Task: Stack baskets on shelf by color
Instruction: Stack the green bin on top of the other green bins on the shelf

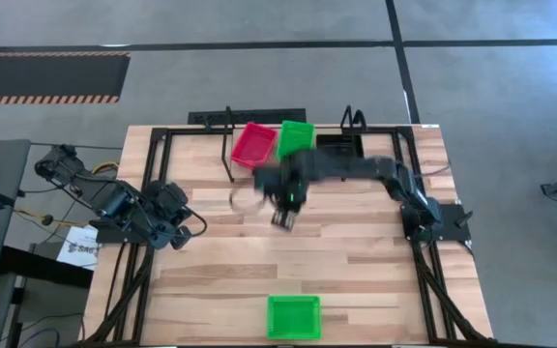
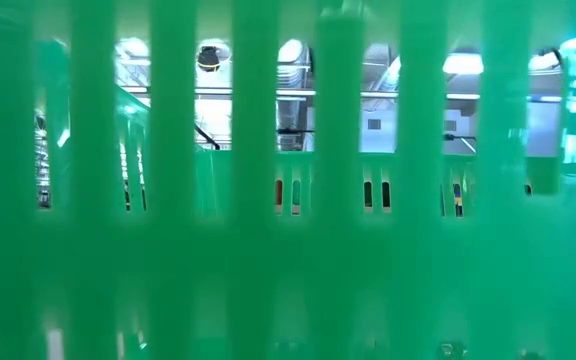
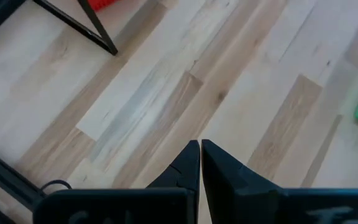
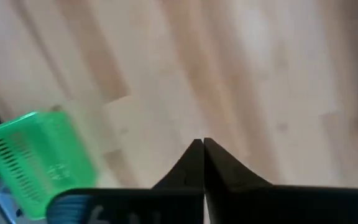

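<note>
Right gripper (image 1: 284, 218) hangs over the bare table just in front of the shelf (image 1: 249, 174), fingers pressed together, holding nothing. On the shelf, a red-pink basket (image 1: 254, 144) sits tilted with a green basket (image 1: 296, 136) just beside it; a black one may lie next to that, too dark to tell. A second green basket (image 1: 293, 316) rests well away from the shelf at the table's near edge. Left gripper (image 1: 184, 235) waits off the shelf's left end, also fully closed and empty. Risks: the skewed red-pink basket could foul later stacking; the right arm, reaching back, could knock the shelf baskets.
</note>
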Available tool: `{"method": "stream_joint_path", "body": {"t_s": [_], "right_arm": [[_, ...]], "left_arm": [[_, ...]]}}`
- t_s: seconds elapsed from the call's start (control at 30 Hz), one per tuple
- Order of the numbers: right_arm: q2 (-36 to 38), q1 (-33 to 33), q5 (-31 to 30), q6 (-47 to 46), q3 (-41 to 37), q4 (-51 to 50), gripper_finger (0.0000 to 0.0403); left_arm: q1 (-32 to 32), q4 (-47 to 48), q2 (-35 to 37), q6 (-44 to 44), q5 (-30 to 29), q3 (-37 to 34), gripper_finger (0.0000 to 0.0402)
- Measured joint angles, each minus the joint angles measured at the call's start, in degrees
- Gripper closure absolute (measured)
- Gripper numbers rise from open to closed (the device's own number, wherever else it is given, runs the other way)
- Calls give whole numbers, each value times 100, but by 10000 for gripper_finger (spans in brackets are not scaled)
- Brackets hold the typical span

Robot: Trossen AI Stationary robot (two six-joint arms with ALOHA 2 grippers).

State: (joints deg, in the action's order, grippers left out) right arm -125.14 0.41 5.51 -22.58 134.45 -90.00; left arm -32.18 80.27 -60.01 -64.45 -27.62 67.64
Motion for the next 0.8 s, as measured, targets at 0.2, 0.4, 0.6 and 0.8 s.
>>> {"method": "stream_joint_path", "body": {"t_s": [0.2, 0.4, 0.6, 0.8], "right_arm": [[0, 1427, -645, -2010, 0, 2, 374], [-4, 2606, -936, -4957, -316, 12, 330], [-2, 3425, -845, -7579, -807, 187, 313], [-88, 3673, -857, -8636, -1019, 822, 285]], "left_arm": [[0, -6, 0, 381, 43, -1, 400], [0, -22, 0, 525, 44, -2, 400], [4, -26, 0, 536, 44, -2, 400], [4, -26, 0, 536, 48, -1, 400]]}}
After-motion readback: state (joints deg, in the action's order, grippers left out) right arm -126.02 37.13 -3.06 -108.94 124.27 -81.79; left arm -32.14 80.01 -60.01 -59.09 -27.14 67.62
